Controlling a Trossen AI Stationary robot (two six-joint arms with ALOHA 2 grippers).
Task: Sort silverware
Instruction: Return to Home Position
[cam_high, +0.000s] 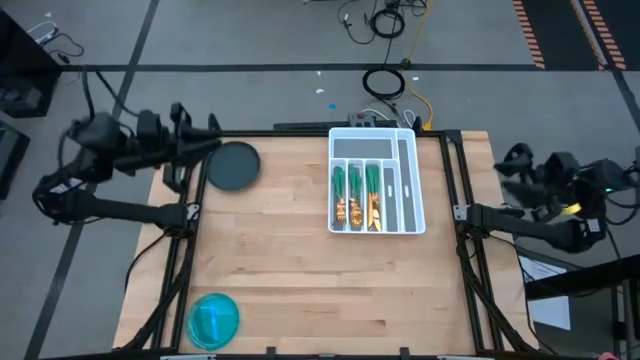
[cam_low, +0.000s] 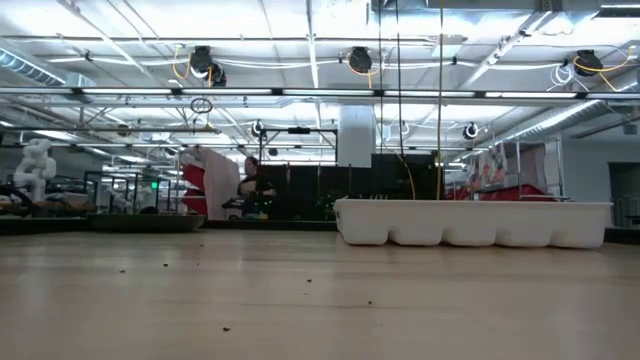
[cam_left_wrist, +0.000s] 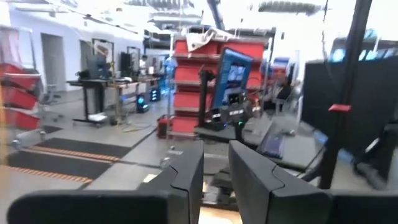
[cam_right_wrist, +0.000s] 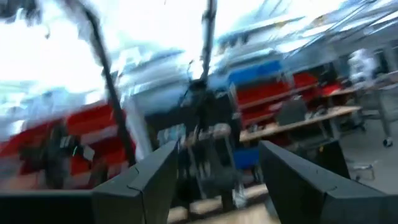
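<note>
return to home: both arms off the table, tray loaded

findings. the silverware (cam_high: 358, 195) lies in the white tray (cam_high: 412, 180), in three adjoining long compartments, green handles all toward one end and gold heads toward the other. no piece shows loose on the wooden table (cam_high: 290, 260). the dark plate (cam_high: 235, 165) near the left edge is bare. a blue round item (cam_high: 213, 320) sits at the near left corner.

grippers. the left gripper (cam_left_wrist: 216, 163) is beside the table's left edge, close to the plate. its fingers stand a narrow gap apart with nothing between them. the right gripper (cam_right_wrist: 217, 163) is well off the right edge, fingers about half open and empty. both wrist views look out level into the room.

assessment. sorting appears complete; the step in hand is parking the arms.

recommendations. keep both grippers empty and above rail height. fold each arm inward, short of the tray, so no link passes over the sorted pieces. on the left, mind the plate just beside the gripper. settle slowly to avoid jolting the frame.
</note>
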